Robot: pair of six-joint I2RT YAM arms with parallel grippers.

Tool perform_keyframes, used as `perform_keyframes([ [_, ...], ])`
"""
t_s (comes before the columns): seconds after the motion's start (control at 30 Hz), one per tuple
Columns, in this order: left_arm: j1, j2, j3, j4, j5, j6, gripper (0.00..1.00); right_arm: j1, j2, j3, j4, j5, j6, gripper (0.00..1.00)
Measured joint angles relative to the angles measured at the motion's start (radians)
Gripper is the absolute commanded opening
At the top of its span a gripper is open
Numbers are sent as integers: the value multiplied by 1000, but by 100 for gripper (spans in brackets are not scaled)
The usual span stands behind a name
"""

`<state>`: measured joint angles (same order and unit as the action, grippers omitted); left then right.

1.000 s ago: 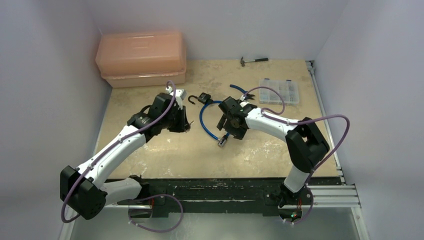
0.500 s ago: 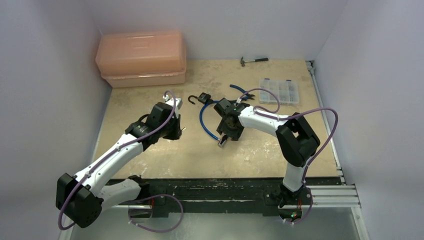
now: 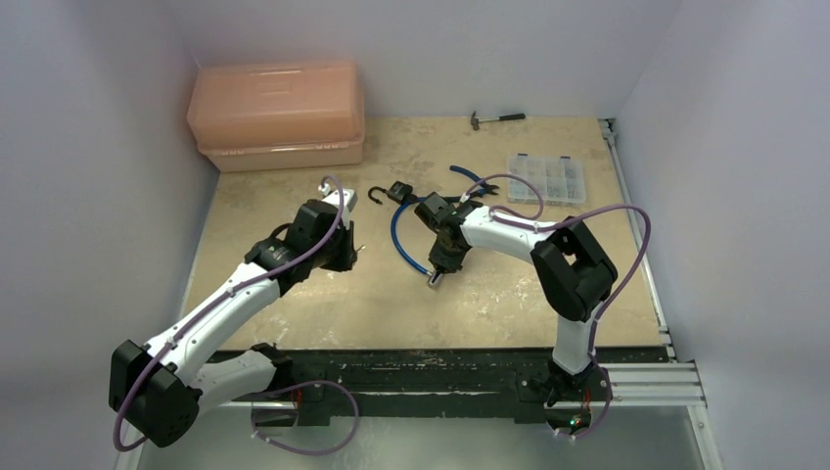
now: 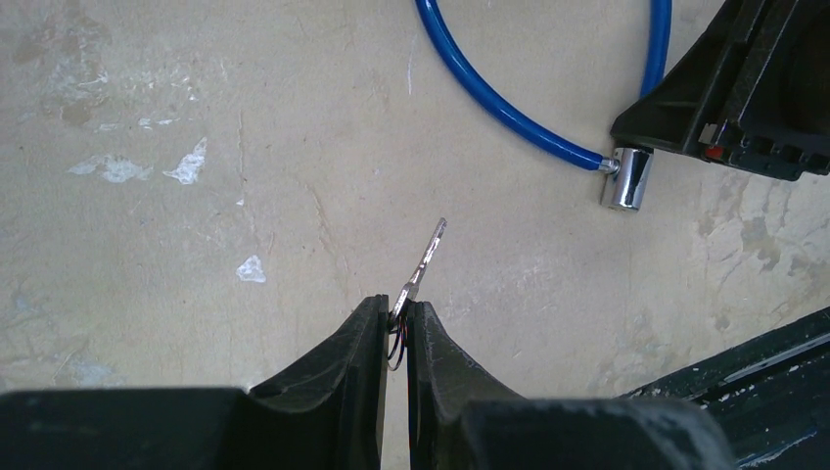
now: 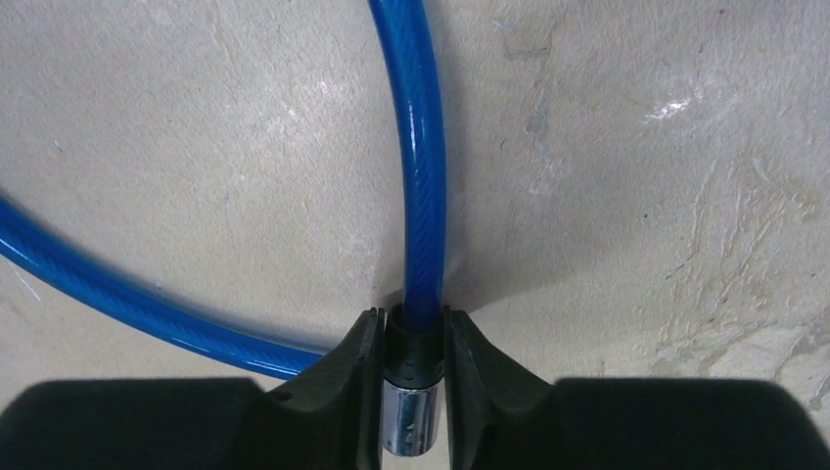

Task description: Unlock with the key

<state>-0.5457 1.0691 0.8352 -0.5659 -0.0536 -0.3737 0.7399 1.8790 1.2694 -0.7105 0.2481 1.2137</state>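
My left gripper (image 4: 393,305) is shut on the key (image 4: 428,257); the head is pinched between the fingertips and the thin silver blade pokes forward above the table. From above, this gripper (image 3: 352,251) hovers left of the blue cable (image 3: 395,235). My right gripper (image 5: 411,318) is shut on the blue cable's end (image 5: 411,377), both fingers pressing its black collar with the chrome tip between them. In the top view the right gripper (image 3: 440,264) points down at that end (image 3: 434,279). A small black padlock (image 3: 399,191) with its hooked shackle lies at the cable's far end.
An orange toolbox (image 3: 277,116) stands at the back left. A small hammer (image 3: 497,118) lies by the back wall and a clear parts organizer (image 3: 546,178) sits at the right. The table's dark front rail (image 4: 773,362) runs near my left gripper.
The right gripper came down over the cable's end and closed on it. The left arm drew back slightly with the key, then held still.
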Motion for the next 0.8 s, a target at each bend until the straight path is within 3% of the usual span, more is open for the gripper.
perform_keyframes([
  [0.07,0,-2,0,2,0,0,0,0,0,1,-3,0,1,0],
  [0.47,0,-21,-8,5,8,1,0,0,-31,-29,24,-8,11,0],
  [0.8,0,-35,-14,36,123,3,0,0,-268,-185,78,-1,99,0],
])
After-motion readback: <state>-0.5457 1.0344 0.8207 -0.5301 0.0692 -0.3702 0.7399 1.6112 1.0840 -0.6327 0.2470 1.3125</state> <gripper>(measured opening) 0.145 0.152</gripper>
